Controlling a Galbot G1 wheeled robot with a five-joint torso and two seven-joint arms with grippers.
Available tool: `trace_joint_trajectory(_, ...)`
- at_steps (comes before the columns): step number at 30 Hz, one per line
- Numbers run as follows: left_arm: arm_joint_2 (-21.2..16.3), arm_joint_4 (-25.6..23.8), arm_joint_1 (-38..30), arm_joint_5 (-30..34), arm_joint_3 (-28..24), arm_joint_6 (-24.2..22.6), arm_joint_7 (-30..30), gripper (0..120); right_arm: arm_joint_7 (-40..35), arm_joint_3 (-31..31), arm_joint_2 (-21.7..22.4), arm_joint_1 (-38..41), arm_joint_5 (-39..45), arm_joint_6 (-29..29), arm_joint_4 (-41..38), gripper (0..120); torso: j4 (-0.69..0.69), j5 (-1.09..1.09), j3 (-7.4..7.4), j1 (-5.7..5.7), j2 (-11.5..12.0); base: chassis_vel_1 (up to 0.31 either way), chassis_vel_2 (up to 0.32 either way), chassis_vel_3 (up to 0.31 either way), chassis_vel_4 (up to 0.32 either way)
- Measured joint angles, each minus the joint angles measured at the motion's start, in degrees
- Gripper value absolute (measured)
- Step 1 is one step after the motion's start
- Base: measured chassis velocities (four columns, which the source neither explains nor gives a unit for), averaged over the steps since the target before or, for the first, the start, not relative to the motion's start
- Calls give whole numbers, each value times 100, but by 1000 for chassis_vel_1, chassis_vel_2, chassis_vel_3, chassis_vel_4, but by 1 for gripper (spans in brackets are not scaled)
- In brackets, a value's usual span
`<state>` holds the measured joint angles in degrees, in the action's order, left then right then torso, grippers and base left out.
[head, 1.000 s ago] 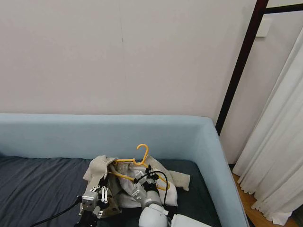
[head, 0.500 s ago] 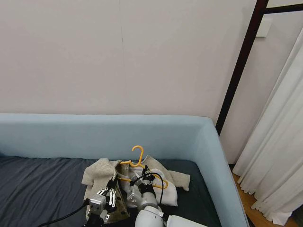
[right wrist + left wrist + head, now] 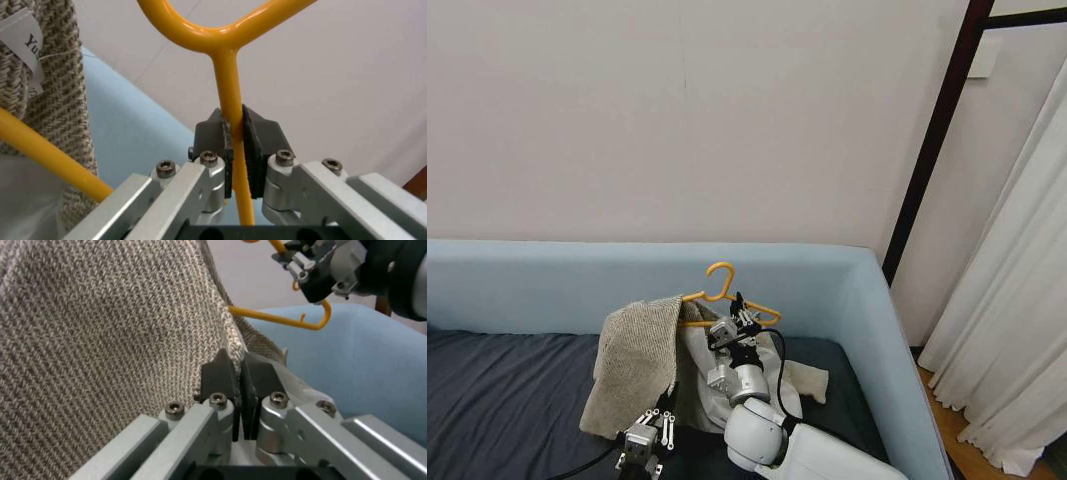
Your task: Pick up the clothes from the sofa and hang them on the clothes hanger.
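A beige knit garment (image 3: pixel 639 360) hangs from a yellow hanger (image 3: pixel 723 287) above the dark sofa seat (image 3: pixel 507 400). My right gripper (image 3: pixel 735 325) is shut on the yellow hanger's right shoulder, just beside the hook. My left gripper (image 3: pixel 649 437) sits low at the garment's lower edge and is shut on the knit fabric (image 3: pixel 230 352). In the left wrist view the yellow hanger arm (image 3: pixel 280 317) and the right gripper (image 3: pixel 320 267) show beyond the cloth. A white lining or second cloth (image 3: pixel 712 385) hangs behind the knit.
The sofa's light blue backrest (image 3: pixel 627 280) and side arm (image 3: pixel 897 380) enclose the seat. A dark clothes rack post (image 3: pixel 932 140) stands at the right against the wall, beside white curtains (image 3: pixel 1017 330). Wooden floor (image 3: pixel 952 430) shows at the lower right.
The right gripper has lifted the hanger upward, and the garment has risen off the seat and now hangs down. The left gripper has dropped lower in the view, still on the fabric.
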<state>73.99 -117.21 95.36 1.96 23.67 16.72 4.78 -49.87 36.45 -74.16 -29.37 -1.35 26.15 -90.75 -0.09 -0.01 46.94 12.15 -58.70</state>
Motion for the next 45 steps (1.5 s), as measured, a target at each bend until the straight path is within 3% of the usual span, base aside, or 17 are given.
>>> trace_joint_trajectory(9, 29, 91, 1, -15, 56, 30, 105, 0, -71, -104, -110, -54, 195, -160, -46, 5, 0, 0, 0, 0, 0, 0, 0, 0, 0)
trace_joint_trajectory(18, 34, -90, -30, 9, 10, 522, -66, 0, -331, -27, -337, -115, 1950, 5, -201, 5, 1, 0, 0, 0, 0, 0, 0, 0, 0)
trace_joint_trajectory(22, -22, -144, -45, 10, 54, 555, -103, 3, -309, -22, -372, -172, 1966, -64, -134, 5, 0, 0, 0, 0, 0, 0, 0, 0, 0)
trace_joint_trajectory(26, -132, -170, 71, -3, 201, 615, -121, 23, -250, -65, -397, -250, 1801, -140, -125, 5, 0, 0, 0, 0, 0, 0, 0, 0, 0)
trace_joint_trajectory(28, -148, -171, 106, -26, 239, 629, -121, 25, -239, -76, -395, -250, 1768, -155, -132, 5, 0, 0, 0, 0, 0, 0, 0, 0, 0)
trace_joint_trajectory(30, -199, -168, 217, -149, 357, 638, -116, 36, -187, -137, -379, -250, 1643, -262, -152, 5, 0, -1, 0, 0, 0, 0, 0, 0, 0)
trace_joint_trajectory(32, -220, -156, 268, -213, 412, 638, -101, 40, -167, -169, -374, -249, 1597, -321, -160, 5, 0, 0, 0, 0, 0, 0, 0, 0, 0)
trace_joint_trajectory(37, -336, -177, 484, -241, 686, 729, -21, 60, -73, -278, -375, -261, 1335, -649, -134, 5, 0, -2, 0, 0, 0, 0, 0, 0, 0)
trace_joint_trajectory(42, -669, -625, 695, 325, 1060, 772, -11, 77, 69, -331, -442, -357, 921, -956, 10, 5, 0, -1, 0, 0, 0, 0, 0, 0, 0)
trace_joint_trajectory(45, -1264, -1148, 803, 1095, 1494, 697, -66, 91, 175, -391, -546, -431, 555, -1147, 160, 5, 0, -2, 0, 0, 0, 0, 0, 0, 0)
